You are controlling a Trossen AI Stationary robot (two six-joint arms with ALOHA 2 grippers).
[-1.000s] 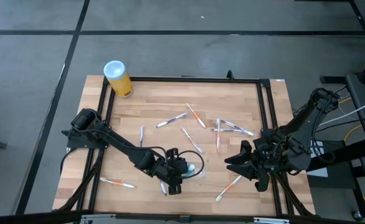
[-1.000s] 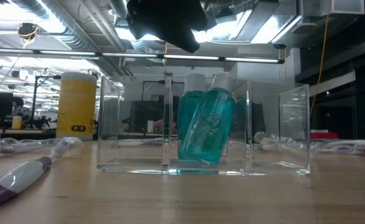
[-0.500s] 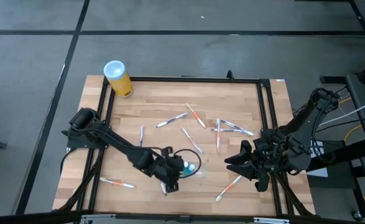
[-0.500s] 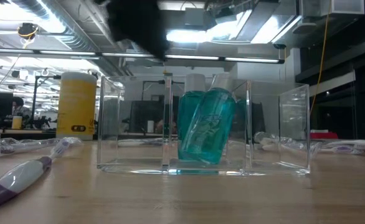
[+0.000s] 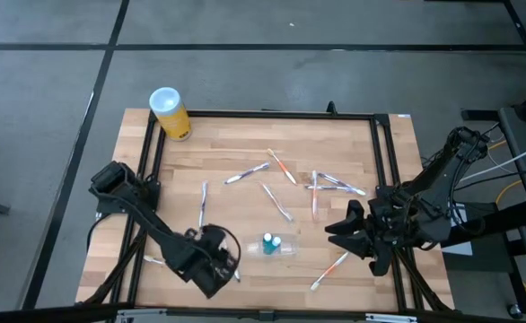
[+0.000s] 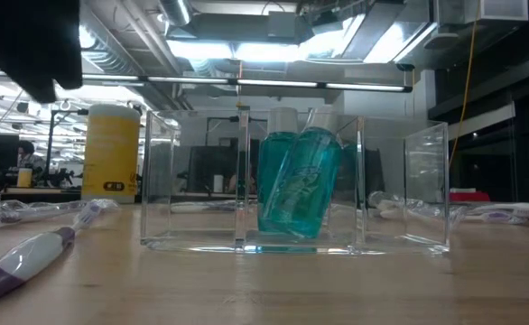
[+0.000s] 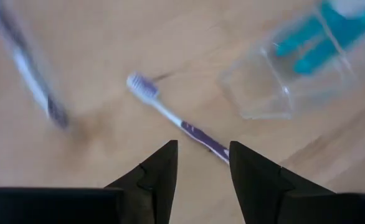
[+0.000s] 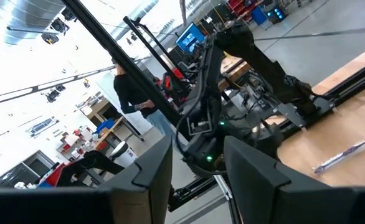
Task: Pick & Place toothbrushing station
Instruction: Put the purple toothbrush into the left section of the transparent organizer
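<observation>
Wooden table (image 5: 335, 144), canister (image 6: 111, 151) label perhaps unreadable

The clear holder (image 5: 276, 246) sits near the front of the table (image 5: 245, 144), with the two little bottles (image 5: 269, 243) standing inside it. Toothbrushes (image 5: 277, 203) lie scattered behind it. The canister (image 5: 169, 113) stands at the far left corner.

Looking straight down, the left gripper (image 5: 216, 267) sits at the lower left of the wooden table (image 5: 245, 161), just left of the two teal bottles (image 5: 269, 243) in their clear holder (image 5: 285, 248), toothbrushes (image 5: 276, 202) scattered mid-frame, right gripper (image 5: 335, 231) parked lower right.
</observation>
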